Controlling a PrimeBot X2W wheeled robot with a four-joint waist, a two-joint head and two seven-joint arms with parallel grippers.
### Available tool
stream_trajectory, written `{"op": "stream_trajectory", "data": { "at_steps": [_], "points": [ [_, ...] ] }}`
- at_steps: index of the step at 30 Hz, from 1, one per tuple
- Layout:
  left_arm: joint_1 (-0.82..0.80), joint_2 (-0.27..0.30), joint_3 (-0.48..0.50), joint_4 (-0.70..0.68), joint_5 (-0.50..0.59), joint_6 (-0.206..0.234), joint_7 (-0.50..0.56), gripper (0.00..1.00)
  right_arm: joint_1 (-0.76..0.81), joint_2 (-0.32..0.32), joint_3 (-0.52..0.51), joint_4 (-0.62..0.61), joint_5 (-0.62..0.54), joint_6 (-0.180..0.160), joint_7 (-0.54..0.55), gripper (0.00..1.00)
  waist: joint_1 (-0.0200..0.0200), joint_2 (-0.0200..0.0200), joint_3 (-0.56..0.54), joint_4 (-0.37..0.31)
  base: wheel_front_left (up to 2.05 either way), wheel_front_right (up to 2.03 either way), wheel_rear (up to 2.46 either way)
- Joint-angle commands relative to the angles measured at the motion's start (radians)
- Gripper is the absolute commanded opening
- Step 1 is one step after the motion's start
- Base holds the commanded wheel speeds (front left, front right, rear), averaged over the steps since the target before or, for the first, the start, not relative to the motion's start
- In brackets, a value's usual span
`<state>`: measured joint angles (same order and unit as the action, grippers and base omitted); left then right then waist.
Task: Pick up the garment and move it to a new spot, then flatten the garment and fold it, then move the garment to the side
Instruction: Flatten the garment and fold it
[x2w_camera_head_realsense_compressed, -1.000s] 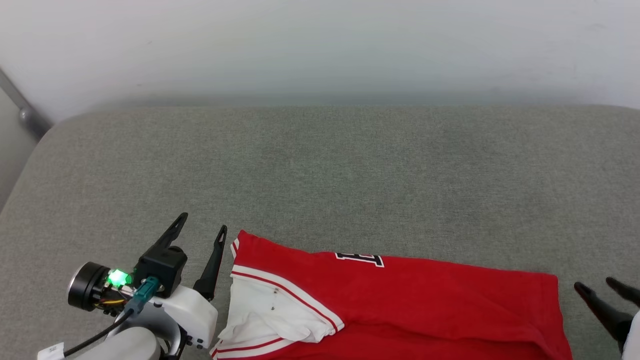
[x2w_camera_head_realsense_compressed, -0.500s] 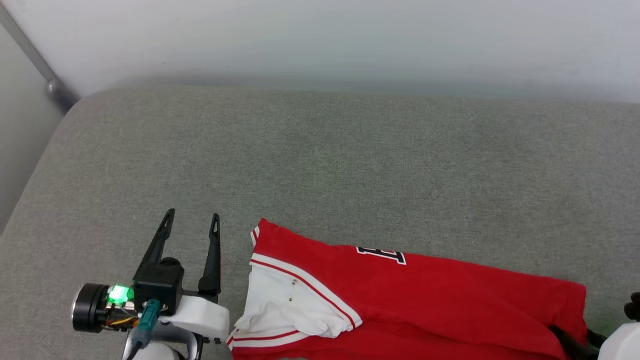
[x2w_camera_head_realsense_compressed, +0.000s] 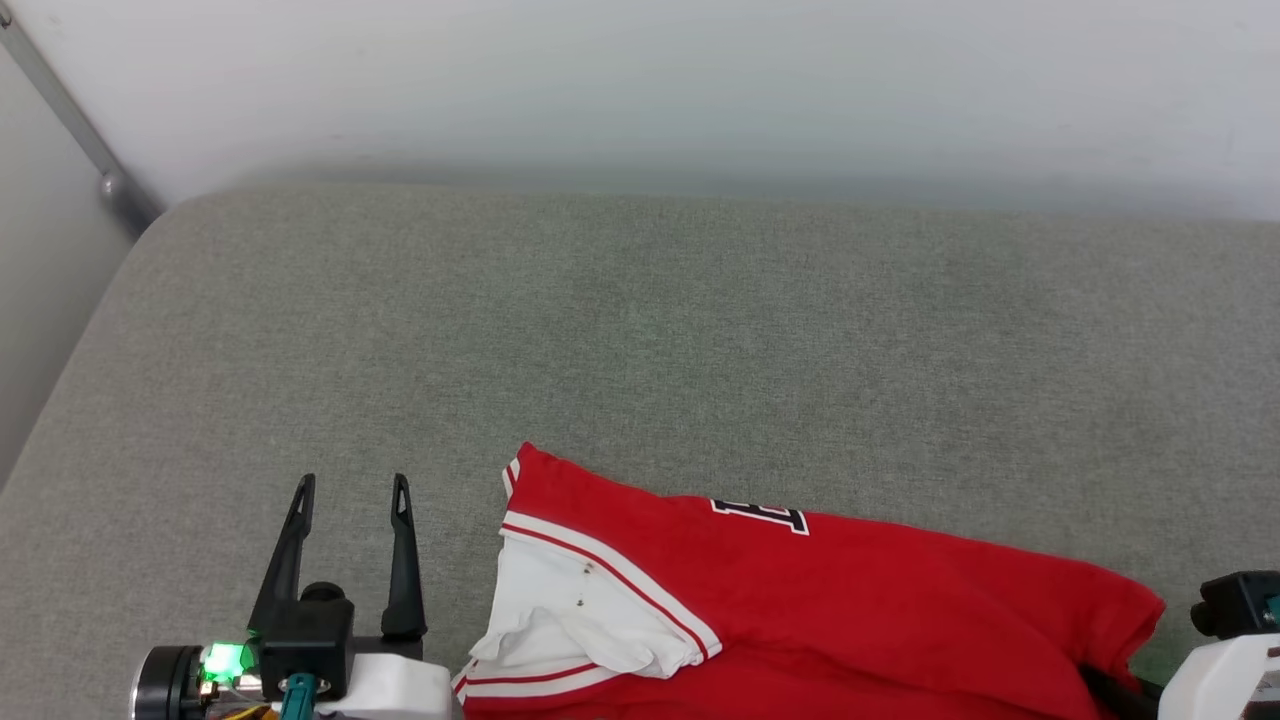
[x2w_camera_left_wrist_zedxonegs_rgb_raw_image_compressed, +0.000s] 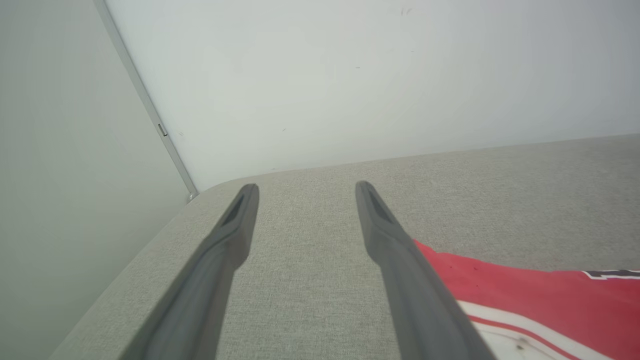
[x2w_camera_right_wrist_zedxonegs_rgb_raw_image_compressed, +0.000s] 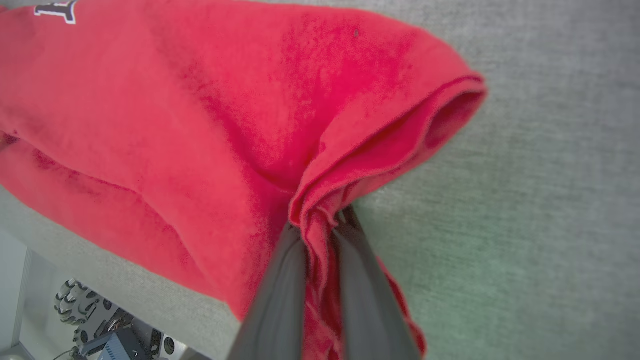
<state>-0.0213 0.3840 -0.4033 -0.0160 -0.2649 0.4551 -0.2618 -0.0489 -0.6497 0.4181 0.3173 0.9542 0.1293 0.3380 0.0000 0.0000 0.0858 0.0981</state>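
The garment (x2w_camera_head_realsense_compressed: 850, 600) lies on the grey cushion near its front edge, red with a white short sleeve (x2w_camera_head_realsense_compressed: 570, 610) at its left end and part of a black print showing. My right gripper (x2w_camera_right_wrist_zedxonegs_rgb_raw_image_compressed: 320, 222) is shut on the bunched red hem at the garment's right end, and the cloth there is lifted into a fold (x2w_camera_head_realsense_compressed: 1120, 610). To the left of the sleeve, my left gripper (x2w_camera_head_realsense_compressed: 352, 485) hovers open with nothing between its fingers. In the left wrist view the garment (x2w_camera_left_wrist_zedxonegs_rgb_raw_image_compressed: 550, 290) sits just right of my left gripper (x2w_camera_left_wrist_zedxonegs_rgb_raw_image_compressed: 306, 187).
The grey cushion (x2w_camera_head_realsense_compressed: 640, 330) stretches wide beyond the garment up to a white wall (x2w_camera_head_realsense_compressed: 640, 80). A metal pole (x2w_camera_head_realsense_compressed: 100, 170) runs down at the back left corner. The cushion's front edge (x2w_camera_right_wrist_zedxonegs_rgb_raw_image_compressed: 125, 280) and part of the robot's base (x2w_camera_right_wrist_zedxonegs_rgb_raw_image_compressed: 75, 310) show in the right wrist view.
My right gripper has moved in from the right and shut on the garment's right hem, bunching and raising it. The left gripper has drawn back toward me, still open. The head camera has shifted.
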Motion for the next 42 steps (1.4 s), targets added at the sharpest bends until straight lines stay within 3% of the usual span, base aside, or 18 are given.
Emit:
{"op": "stream_trajectory", "data": {
  "at_steps": [1, 9, 15, 23, 31, 36, 42],
  "points": [
    [0.014, -0.006, 0.008, -0.003, 0.009, -0.005, -0.004, 1.00, 0.000, -0.006, -0.001, -0.002, -0.003, 0.002, 0.004, 0.00, 0.0000, 0.0000, -0.007, -0.005, 0.00, 0.00, 0.00],
    [0.099, -0.069, 0.075, -0.015, 0.107, -0.062, -0.004, 1.00, 0.005, -0.101, -0.078, -0.024, 0.004, 0.001, 0.028, 0.00, 0.0000, 0.0000, -0.050, -0.026, 0.00, 0.00, 0.00],
    [0.142, -0.100, 0.111, -0.018, 0.148, -0.094, -0.004, 1.00, 0.029, -0.176, -0.147, 0.035, 0.019, 0.001, 0.067, 0.00, 0.0000, 0.0000, -0.064, -0.035, 0.00, 0.00, 0.00],
    [0.177, -0.133, 0.146, -0.015, 0.175, -0.141, -0.003, 1.00, 0.041, -0.229, -0.183, 0.047, -0.023, 0.001, 0.108, 0.00, 0.0000, 0.0000, -0.079, -0.038, 0.00, 0.00, 0.00],
    [0.198, -0.162, 0.177, -0.014, 0.194, -0.174, -0.003, 1.00, 0.071, -0.200, -0.141, -0.235, -0.064, 0.001, 0.139, 0.00, 0.0000, 0.0000, -0.083, -0.041, 0.00, 0.00, 0.00],
    [0.187, -0.182, 0.187, -0.012, 0.205, -0.192, -0.003, 1.00, 0.017, -0.153, -0.060, -0.426, -0.131, 0.001, 0.201, 0.00, 0.0000, 0.0000, -0.068, -0.039, 0.00, 0.00, 0.00],
    [0.151, -0.200, 0.193, -0.007, 0.219, -0.218, -0.003, 1.00, -0.122, -0.064, 0.091, -0.498, -0.188, 0.001, 0.249, 0.00, 0.0000, 0.0000, -0.033, -0.024, 0.00, 0.00, 0.00]
  ]
}}
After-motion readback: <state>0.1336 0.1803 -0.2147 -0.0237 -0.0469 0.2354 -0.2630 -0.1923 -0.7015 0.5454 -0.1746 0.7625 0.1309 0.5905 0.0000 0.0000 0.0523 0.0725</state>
